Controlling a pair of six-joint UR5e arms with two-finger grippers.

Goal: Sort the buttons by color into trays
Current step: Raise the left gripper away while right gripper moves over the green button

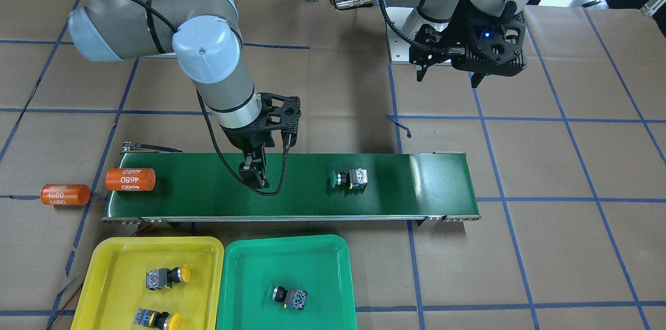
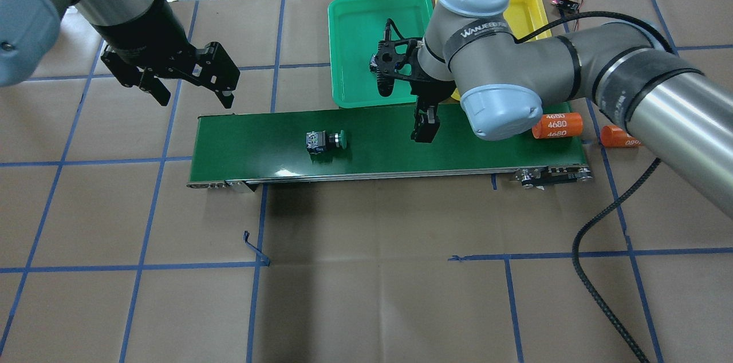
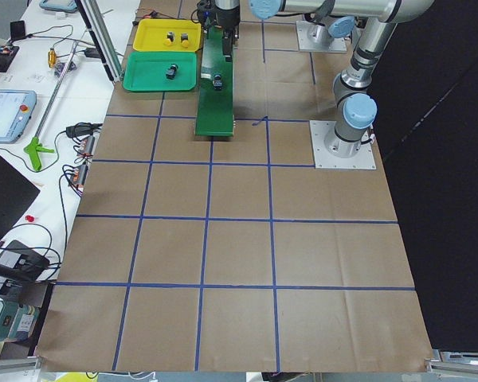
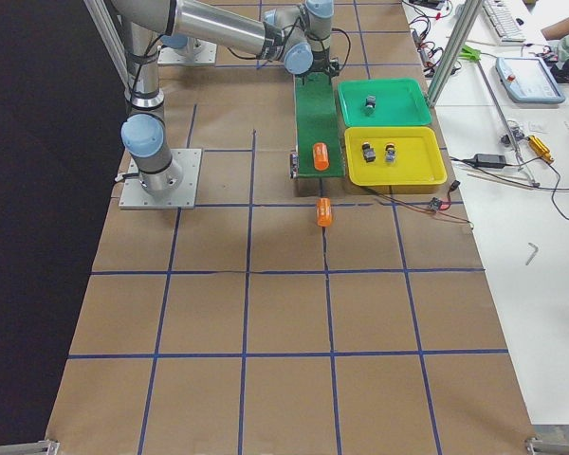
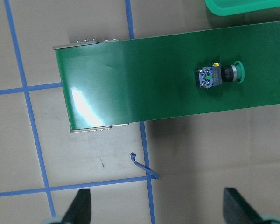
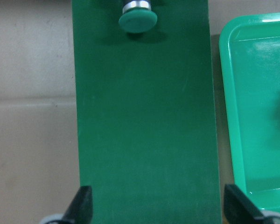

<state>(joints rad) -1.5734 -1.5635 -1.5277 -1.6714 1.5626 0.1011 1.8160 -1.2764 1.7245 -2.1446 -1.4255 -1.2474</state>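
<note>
We list, by size:

1. Conveyor belt (image 1: 406,189): long, dark green, lying across the table.
2. Yellow tray (image 1: 156,240) and green tray (image 1: 286,239): side by side on the far side of the belt from the robot.
3. Right gripper (image 1: 255,176): low over the belt's middle, jaws spread wide, nothing between them. Left gripper (image 1: 450,77): raised over bare table on the robot's side of the belt, jaws equally wide and empty.
4. Two orange cylinders: one (image 1: 130,179) on the belt's end, one (image 1: 65,194) on the table just past it.
5. Buttons: two yellow buttons (image 1: 167,276) (image 1: 156,318) in the yellow tray and one green button (image 1: 289,296) in the green tray. We count these as sorted. A last green button (image 1: 349,178) lies on its side on the belt, well apart from the right gripper, with its cap pointing toward it.

Hazards, in our judgement: jaws closing on the round cap rather than the blocky body may squeeze the button out. A low approach may scrape the belt. A careless drop may strike the button already in the green tray.
</note>
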